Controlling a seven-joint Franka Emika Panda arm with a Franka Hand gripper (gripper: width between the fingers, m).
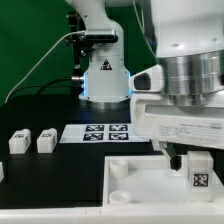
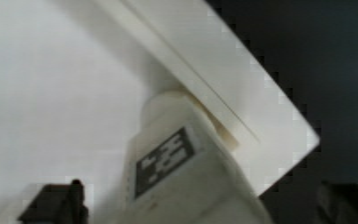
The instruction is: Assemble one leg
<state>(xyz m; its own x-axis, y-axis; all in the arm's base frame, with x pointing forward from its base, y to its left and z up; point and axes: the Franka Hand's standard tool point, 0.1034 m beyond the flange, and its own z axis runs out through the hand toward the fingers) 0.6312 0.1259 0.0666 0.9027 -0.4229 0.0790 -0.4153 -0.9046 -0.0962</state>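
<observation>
The small white plastic rectangular tagged leg (image 1: 198, 169) stands in the large white square tray (image 1: 150, 175), by the open end effector; gripping it seems next.

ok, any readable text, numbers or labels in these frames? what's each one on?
No words, brands or numbers can be read in either view.
Leg in the tray: black-and-white square tag, a pattern only.
Marker board: printed tags, patterns only.
Two small white blocks: dark marks, too small and blurred to read.
</observation>
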